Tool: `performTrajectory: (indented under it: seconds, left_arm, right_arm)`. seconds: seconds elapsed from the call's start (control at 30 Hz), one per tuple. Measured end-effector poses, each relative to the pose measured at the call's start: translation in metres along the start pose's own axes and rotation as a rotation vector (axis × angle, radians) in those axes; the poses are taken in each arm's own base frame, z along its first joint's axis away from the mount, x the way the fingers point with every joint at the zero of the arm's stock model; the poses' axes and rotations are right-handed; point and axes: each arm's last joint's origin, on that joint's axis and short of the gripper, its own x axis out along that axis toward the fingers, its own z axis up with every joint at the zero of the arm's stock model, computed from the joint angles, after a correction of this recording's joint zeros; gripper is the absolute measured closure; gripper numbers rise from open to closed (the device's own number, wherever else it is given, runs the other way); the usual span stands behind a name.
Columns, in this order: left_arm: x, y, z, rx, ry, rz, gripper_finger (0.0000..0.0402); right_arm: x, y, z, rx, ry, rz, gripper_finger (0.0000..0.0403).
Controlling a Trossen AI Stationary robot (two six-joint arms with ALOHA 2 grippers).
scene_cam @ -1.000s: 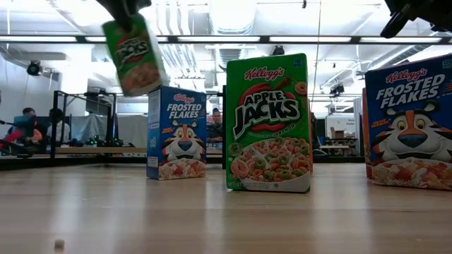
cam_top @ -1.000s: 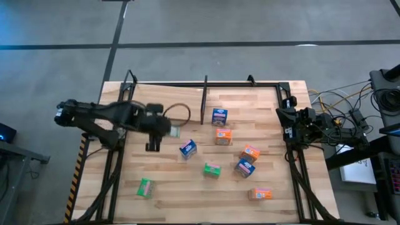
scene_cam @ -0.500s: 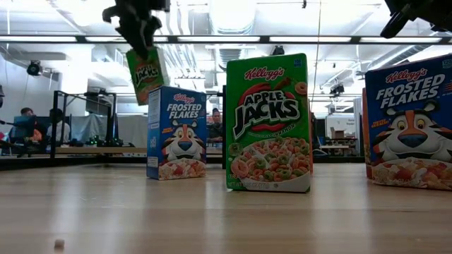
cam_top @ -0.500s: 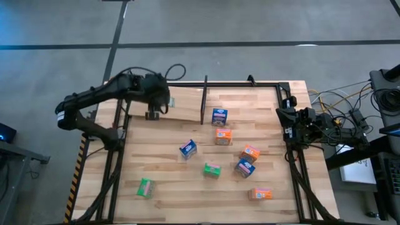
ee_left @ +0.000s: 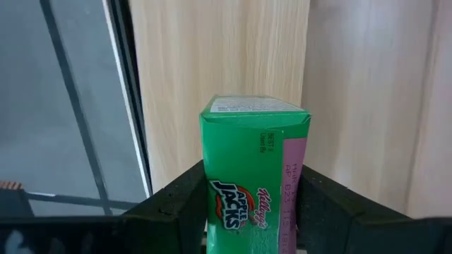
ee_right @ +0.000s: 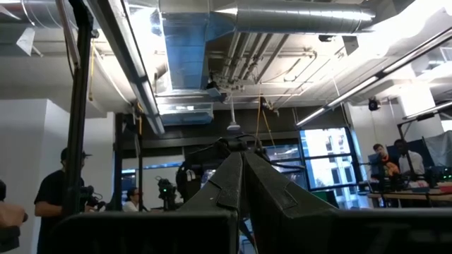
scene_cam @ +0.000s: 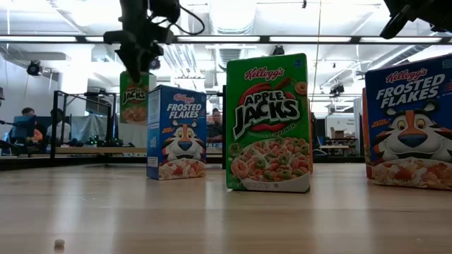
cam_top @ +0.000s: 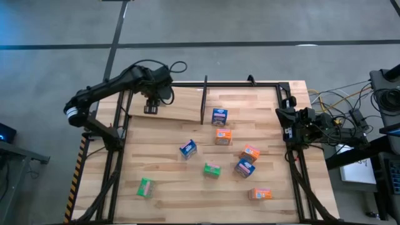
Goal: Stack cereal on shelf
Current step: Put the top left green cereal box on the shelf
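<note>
Even, bright overhead light in the high view; tabletop shows only soft, short shadows under the boxes. Low view is backlit by ceiling fixtures that blow out to white glare, near tabletop out of focus. Right wrist view is dim, with bright ceiling patches.

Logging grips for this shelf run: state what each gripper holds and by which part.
The left gripper holds a green cereal box, fingers pressing its two opposite sides, over the shelf. The right gripper is shut and holds nothing.

Held box above shelf, left of divider
</note>
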Motion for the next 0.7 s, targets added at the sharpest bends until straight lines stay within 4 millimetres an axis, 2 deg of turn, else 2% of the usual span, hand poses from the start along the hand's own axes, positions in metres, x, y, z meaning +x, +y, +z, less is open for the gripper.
performTrajectory:
  seconds: [0.7]
  left_arm:
    - [0.007, 0.014, -0.009, -0.048, 0.028, -0.003, 0.0239]
  right_arm:
    - [0.000, 0.000, 0.000, 0.007, 0.000, 0.000, 0.0394]
